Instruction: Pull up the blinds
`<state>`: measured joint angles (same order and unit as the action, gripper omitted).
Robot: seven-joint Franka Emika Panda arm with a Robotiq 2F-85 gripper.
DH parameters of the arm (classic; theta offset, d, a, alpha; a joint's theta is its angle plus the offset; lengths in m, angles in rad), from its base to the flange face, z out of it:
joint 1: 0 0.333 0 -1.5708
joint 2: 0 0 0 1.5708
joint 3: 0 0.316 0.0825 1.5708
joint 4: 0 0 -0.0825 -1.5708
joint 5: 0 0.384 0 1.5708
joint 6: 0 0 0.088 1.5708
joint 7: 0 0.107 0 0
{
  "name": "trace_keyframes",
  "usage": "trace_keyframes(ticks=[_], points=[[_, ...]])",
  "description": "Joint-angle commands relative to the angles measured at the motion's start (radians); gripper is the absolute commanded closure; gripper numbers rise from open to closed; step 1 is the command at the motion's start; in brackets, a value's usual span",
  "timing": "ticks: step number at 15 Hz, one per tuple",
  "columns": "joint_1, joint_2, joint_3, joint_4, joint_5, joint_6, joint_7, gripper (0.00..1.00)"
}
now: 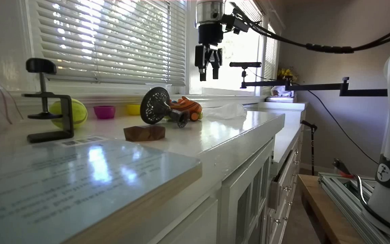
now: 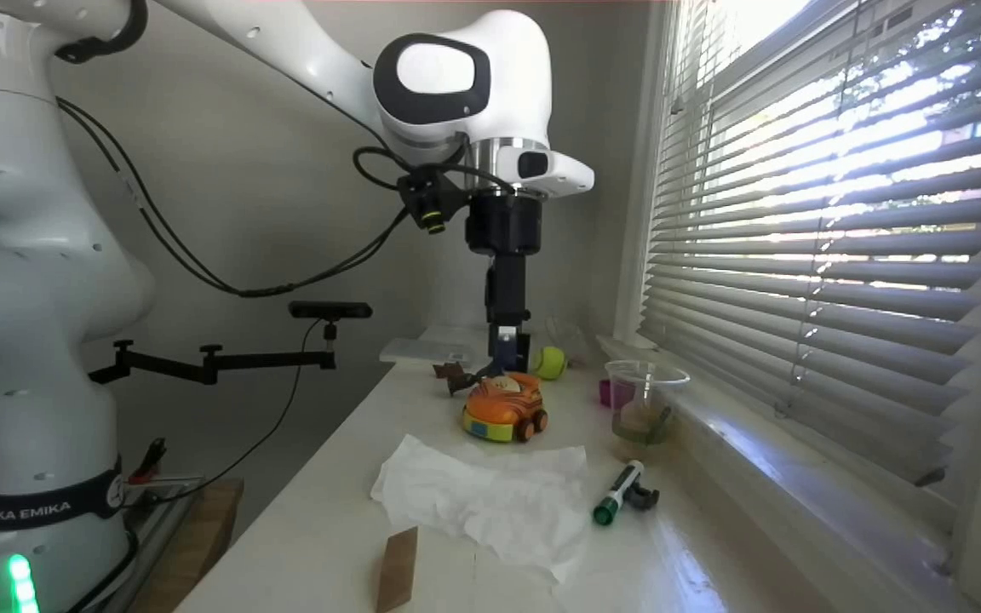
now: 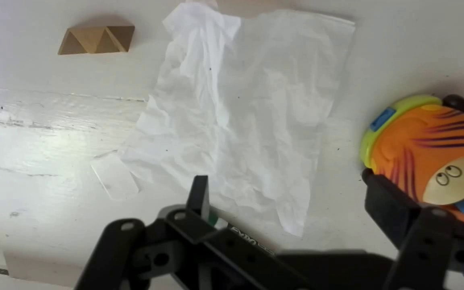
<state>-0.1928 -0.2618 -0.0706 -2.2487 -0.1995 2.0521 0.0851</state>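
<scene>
The white horizontal-slat blinds (image 1: 110, 64) hang lowered over the window in an exterior view, with light coming between the slats. They also show large at the right (image 2: 882, 298), their lower edge near the sill, with thin cords hanging over the slats. The blinds are out of the wrist view. My gripper (image 1: 209, 74) points down in the air above the counter, apart from the blinds. It shows side-on over the counter (image 2: 507, 347). In the wrist view its fingers (image 3: 284, 183) are spread wide with nothing between them.
On the counter are an orange toy car (image 2: 503, 404), white crumpled paper (image 2: 490, 494), a green-capped marker (image 2: 618, 492) and a clear cup (image 2: 645, 396) near the sill. A dark metal holder (image 1: 157, 106), a black clamp (image 1: 68, 115) and a camera on an arm (image 1: 245, 64) stand around.
</scene>
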Motion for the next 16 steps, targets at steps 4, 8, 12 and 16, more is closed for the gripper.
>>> trace_keyframes(ticks=[4, 8, 12, 16], points=[[0.015, 0.0, -0.014, 0.002, -0.004, -0.003, 0.003, 0.0], [0.03, 0.016, -0.006, 0.046, -0.021, 0.038, -0.018, 0.0], [0.056, 0.034, 0.003, 0.092, -0.015, 0.155, -0.044, 0.0], [0.091, 0.064, 0.017, 0.151, -0.006, 0.28, -0.078, 0.0]])
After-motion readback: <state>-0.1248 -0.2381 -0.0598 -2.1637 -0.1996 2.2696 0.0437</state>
